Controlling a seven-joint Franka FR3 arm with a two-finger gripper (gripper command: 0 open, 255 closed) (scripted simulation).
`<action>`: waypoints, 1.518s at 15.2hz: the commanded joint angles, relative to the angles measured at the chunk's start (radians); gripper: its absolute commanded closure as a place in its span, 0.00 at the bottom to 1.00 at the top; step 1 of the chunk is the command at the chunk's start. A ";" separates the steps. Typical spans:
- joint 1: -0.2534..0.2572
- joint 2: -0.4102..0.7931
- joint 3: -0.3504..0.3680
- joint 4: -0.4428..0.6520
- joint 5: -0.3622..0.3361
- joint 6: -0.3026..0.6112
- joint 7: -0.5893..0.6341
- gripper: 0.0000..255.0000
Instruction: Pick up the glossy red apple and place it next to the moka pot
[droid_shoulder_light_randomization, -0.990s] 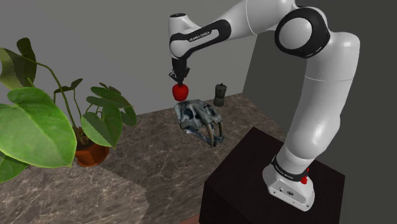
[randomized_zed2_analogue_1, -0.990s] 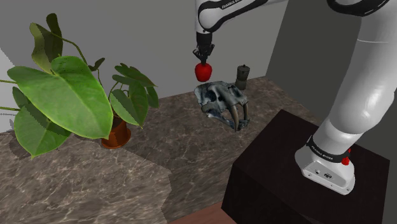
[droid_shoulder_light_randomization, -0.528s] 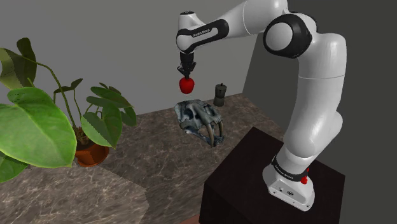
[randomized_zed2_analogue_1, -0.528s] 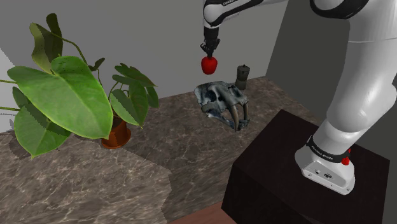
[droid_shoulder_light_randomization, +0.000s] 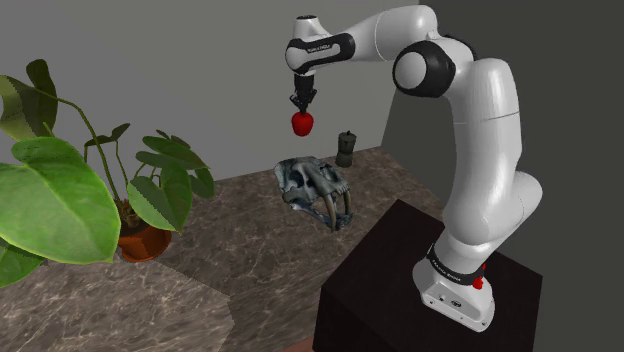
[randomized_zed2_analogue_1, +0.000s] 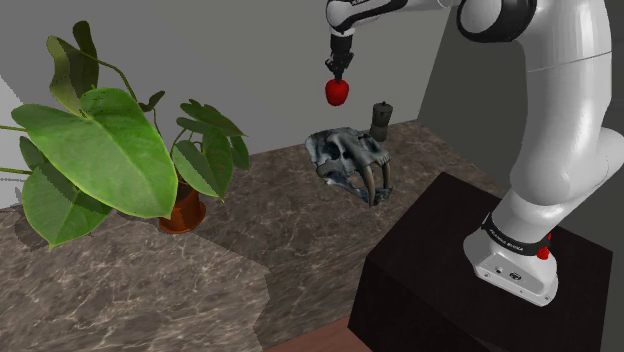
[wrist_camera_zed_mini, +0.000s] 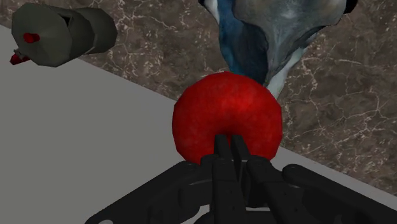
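My fingers (droid_shoulder_light_randomization: 301, 105) hold the apple (droid_shoulder_light_randomization: 302, 123) by its top, narrowed onto it, and it hangs just under them, high over the surface (droid_shoulder_light_randomization: 250, 240). A skull (droid_shoulder_light_randomization: 315, 188) lies below the fingers; the pot (droid_shoulder_light_randomization: 346, 148) stands farther off, beside the wall (droid_shoulder_light_randomization: 200, 80)

Brown marbled counter (droid_shoulder_light_randomization: 250, 250): potted plant (droid_shoulder_light_randomization: 60, 205) at shoulder view's left, skull (droid_shoulder_light_randomization: 315, 190) mid-counter, moka pot (droid_shoulder_light_randomization: 346, 149) just beyond skull, near wall.

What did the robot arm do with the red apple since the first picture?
The gripper, still shut on the apple, carried it higher and toward the shoulder view's right, toward the moka pot. The skull, moka pot and potted plant stayed put.
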 joint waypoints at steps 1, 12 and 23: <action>-0.022 0.060 -0.008 0.107 0.004 -0.043 -0.041 1.00; -0.068 0.304 -0.027 0.454 0.010 -0.140 -0.135 1.00; -0.074 0.319 -0.029 0.332 0.005 -0.004 -0.124 1.00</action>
